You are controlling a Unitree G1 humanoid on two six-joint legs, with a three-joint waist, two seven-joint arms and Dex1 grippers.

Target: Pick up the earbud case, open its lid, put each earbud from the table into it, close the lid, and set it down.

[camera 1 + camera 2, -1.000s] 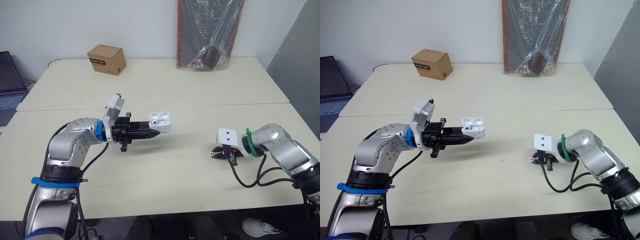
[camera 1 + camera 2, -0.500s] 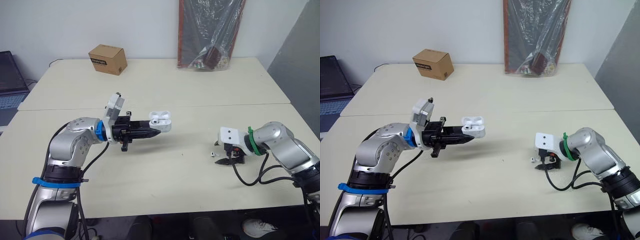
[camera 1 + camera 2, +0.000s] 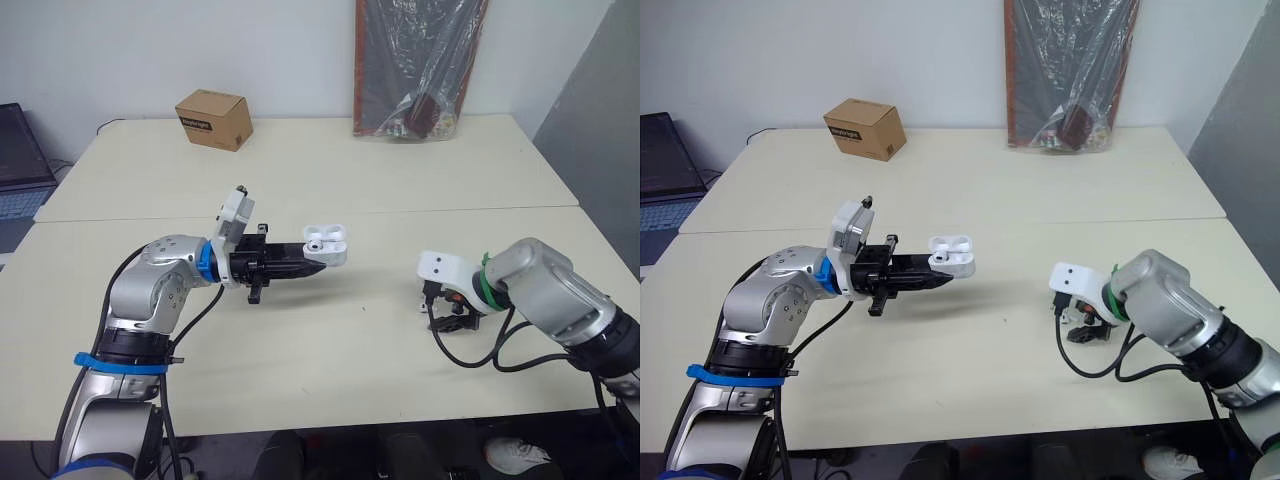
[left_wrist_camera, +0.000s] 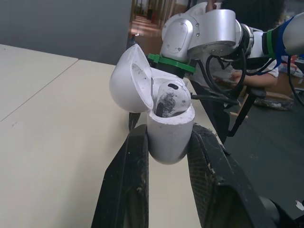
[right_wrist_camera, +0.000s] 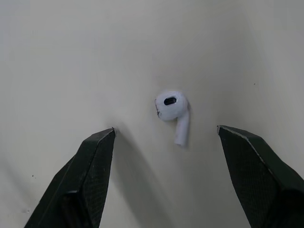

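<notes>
Currently left gripper (image 4: 168,138) is clamped on the earbud case (image 3: 327,243), held above the table (image 3: 350,345) with lid open and seated earbud (image 4: 168,97) inside. At the case's 4 o'clock, right gripper (image 5: 166,129) is spread wide, straddling the loose earbud (image 5: 172,105) on the table without touching it.

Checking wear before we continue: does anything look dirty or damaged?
The earbud seated in the open earbud case, held in the left claw, has dark smudges on its white shell. The case also has faint grey smudges, and the loose earbud has a small dark mark on its edge.
</notes>
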